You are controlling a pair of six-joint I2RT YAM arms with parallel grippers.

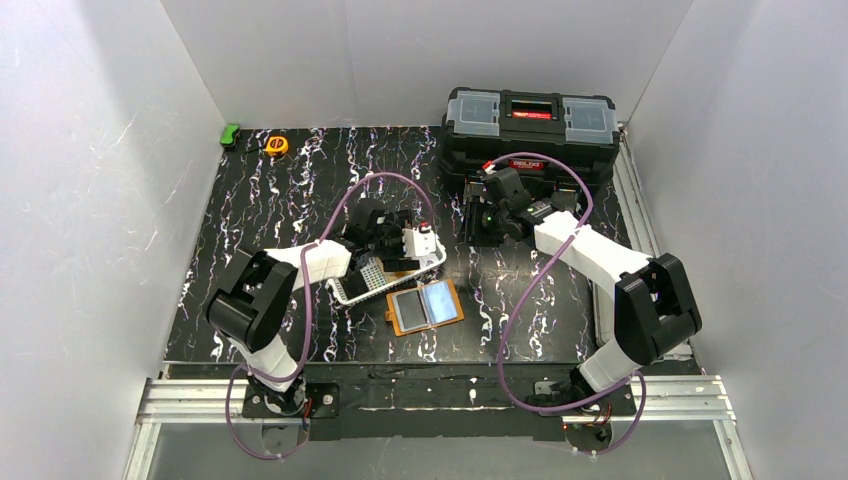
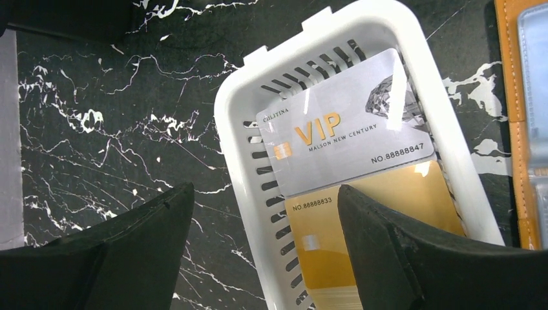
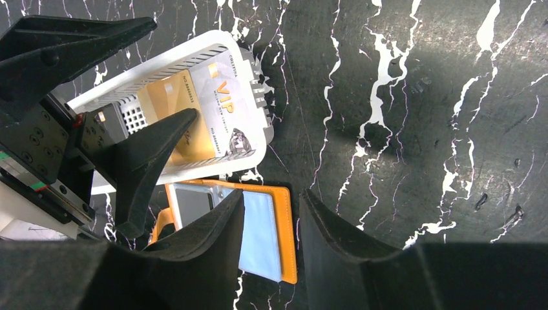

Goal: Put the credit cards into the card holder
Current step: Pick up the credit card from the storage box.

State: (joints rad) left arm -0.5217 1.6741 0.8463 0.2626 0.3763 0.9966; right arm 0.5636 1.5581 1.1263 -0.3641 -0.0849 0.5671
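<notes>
- Credit cards: three are being shown inside the white basket (image 2: 232,110), a silver card (image 2: 346,123) overlapping the upper end of a gold card, and a black card. None is being gripped.
- Card holder (image 1: 425,307): it is being displayed spread open on the surface (image 1: 270,200), pockets upward, just beside the basket at its 5 o'clock in the top view. Whether any pocket is already filled cannot be told.
- Left hand (image 2: 265,189): it is being held wide open above the basket, with nothing being grasped.
- Right hand (image 3: 271,194): it is being held at 1 o'clock of the card holder, its fingers only narrowly parted, with nothing between them.
- Progress: the task is being judged as at an early stage. At least three cards are being counted as not yet transferred, and no pick is being made yet.
</notes>
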